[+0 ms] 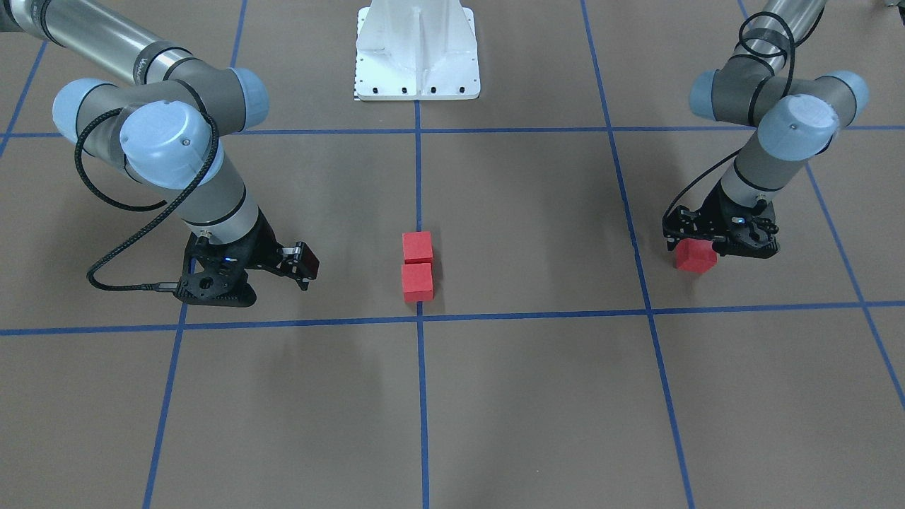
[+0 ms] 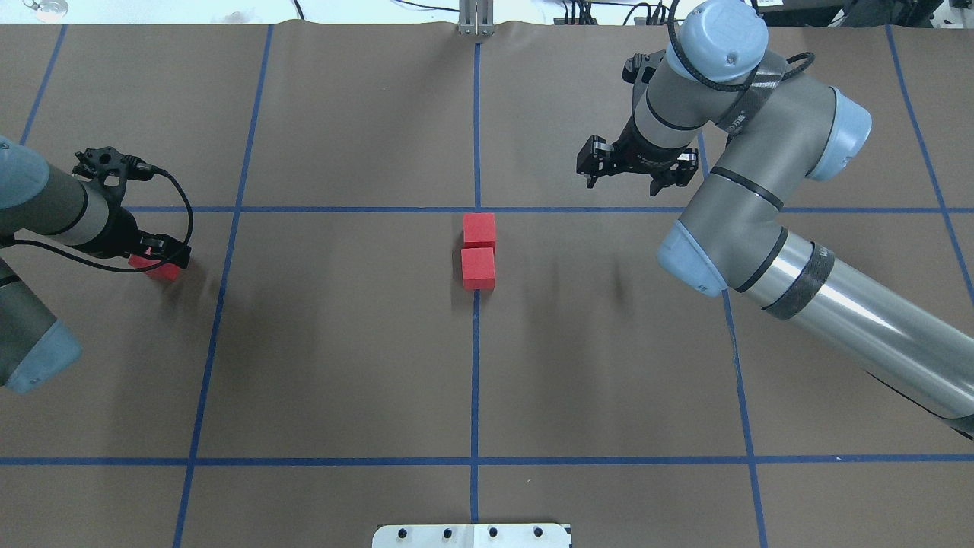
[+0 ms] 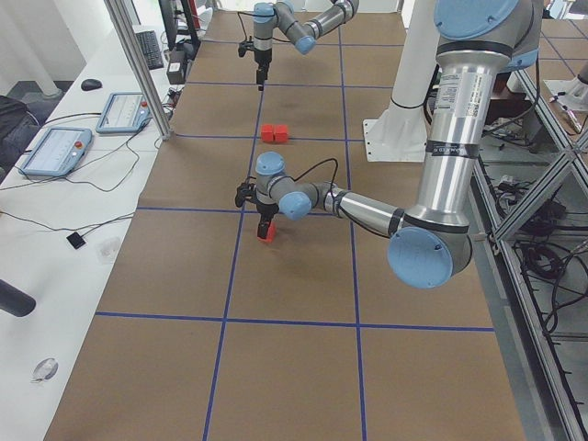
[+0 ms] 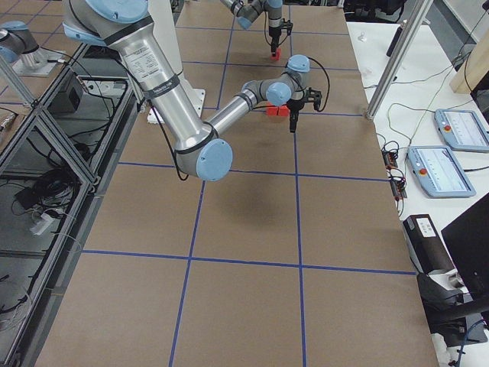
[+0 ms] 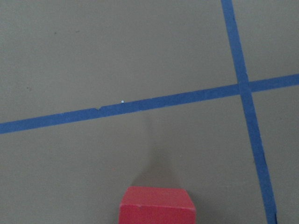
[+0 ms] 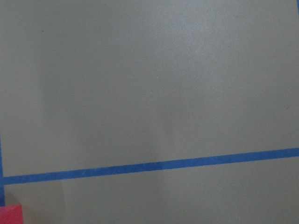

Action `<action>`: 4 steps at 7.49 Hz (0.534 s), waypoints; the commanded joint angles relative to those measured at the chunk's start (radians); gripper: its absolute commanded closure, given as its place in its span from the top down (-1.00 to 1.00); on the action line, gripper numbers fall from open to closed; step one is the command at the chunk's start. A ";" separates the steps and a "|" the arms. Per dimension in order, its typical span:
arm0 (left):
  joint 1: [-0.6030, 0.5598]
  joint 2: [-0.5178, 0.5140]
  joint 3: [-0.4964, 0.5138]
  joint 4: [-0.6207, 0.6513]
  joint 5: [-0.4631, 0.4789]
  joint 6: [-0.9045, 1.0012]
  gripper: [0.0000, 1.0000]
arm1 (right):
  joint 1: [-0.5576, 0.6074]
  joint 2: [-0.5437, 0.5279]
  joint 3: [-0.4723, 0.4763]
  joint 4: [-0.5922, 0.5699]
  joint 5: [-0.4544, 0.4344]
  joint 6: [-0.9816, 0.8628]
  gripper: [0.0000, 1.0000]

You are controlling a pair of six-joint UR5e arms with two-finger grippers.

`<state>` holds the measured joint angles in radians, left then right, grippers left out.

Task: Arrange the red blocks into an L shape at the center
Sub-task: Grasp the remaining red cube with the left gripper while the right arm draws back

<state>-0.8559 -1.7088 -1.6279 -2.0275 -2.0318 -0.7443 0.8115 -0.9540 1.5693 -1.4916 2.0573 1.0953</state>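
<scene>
1. At the left edge of the table, your left gripper (image 2: 156,255) sits down over the third small matte red cube (image 2: 160,268). In the front-facing view the cube shows between and below the fingers. I cannot tell whether it rests on the brown paper or is just lifted. The left wrist view shows the cube's top at the bottom of the frame.

2. At mid-table, two more matte red cubes, the far one (image 2: 479,230) and the near one (image 2: 478,269), lie touching in a short row along the middle blue tape line, on the robot's side of the center crossing (image 2: 477,209).

3. Toward the far right, your right gripper (image 2: 638,173) hangs over bare paper beside the pair with its fingers spread and holding nothing.

4. Step in hand, as I judge it: the fetch of the last cube; two of three are placed.

5. Next move calls for: grip the cube, carry it rightward to the pair, set it flush against the side of an end cube so the foot of the L forms, and avoid nudging the row.
</scene>
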 commanded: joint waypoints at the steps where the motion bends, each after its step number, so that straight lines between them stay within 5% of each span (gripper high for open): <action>1: 0.001 0.003 0.031 -0.046 0.002 0.005 0.86 | -0.002 0.000 0.000 0.001 -0.002 0.002 0.99; 4: 0.001 -0.003 0.040 -0.060 0.001 0.008 0.72 | -0.003 0.000 0.000 0.002 -0.002 0.003 0.99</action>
<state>-0.8549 -1.7090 -1.5924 -2.0840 -2.0308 -0.7372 0.8091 -0.9541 1.5693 -1.4907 2.0556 1.0977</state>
